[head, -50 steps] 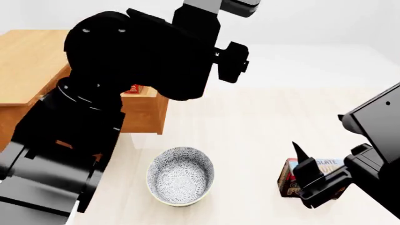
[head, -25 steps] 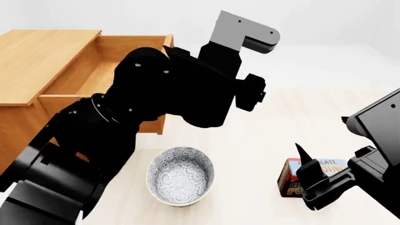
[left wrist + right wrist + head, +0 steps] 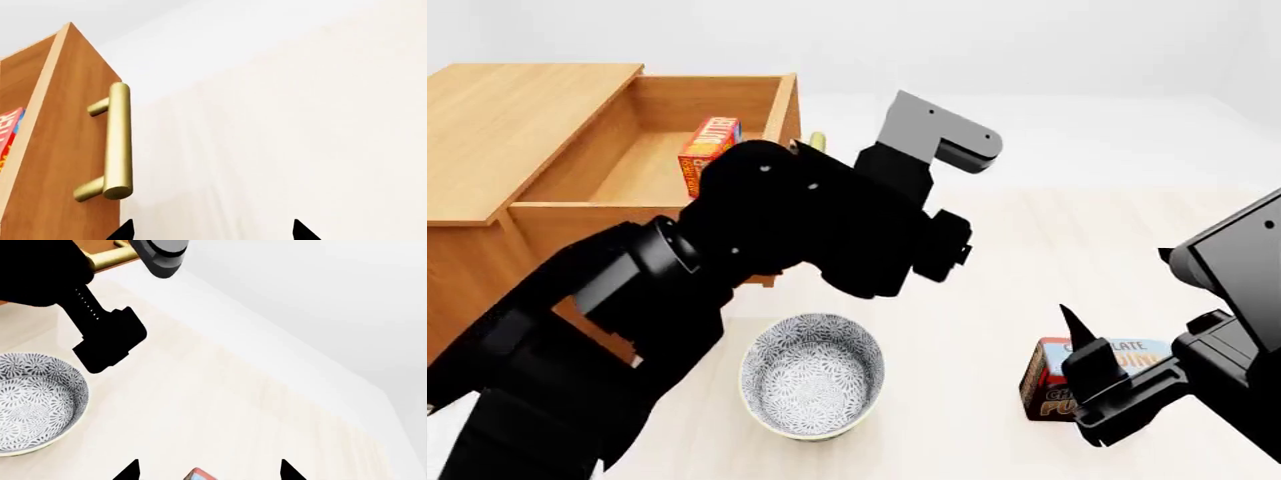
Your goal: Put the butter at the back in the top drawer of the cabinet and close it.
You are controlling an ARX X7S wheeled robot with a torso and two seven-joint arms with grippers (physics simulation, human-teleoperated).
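The cabinet [image 3: 507,130] stands at the left with its top drawer [image 3: 627,165] pulled open. The butter [image 3: 709,148] lies inside the drawer, near its right wall. In the left wrist view a red sliver of the butter [image 3: 9,131] shows behind the drawer front [image 3: 60,130] and its brass handle [image 3: 119,140]. My left gripper [image 3: 212,232] is open and empty, just in front of the drawer front and beside the handle. In the head view my own arm hides it. My right gripper [image 3: 1090,385] is open over a dark pudding box [image 3: 1128,355].
A patterned bowl [image 3: 811,375] sits on the pale table in front of the cabinet; it also shows in the right wrist view [image 3: 33,400]. A corner of the pudding box [image 3: 198,474] lies between my right fingertips. My left arm [image 3: 761,240] spans the middle.
My left arm has drawn back out of the drawer and down in front of it, which uncovers the butter inside. The right arm has hardly moved.
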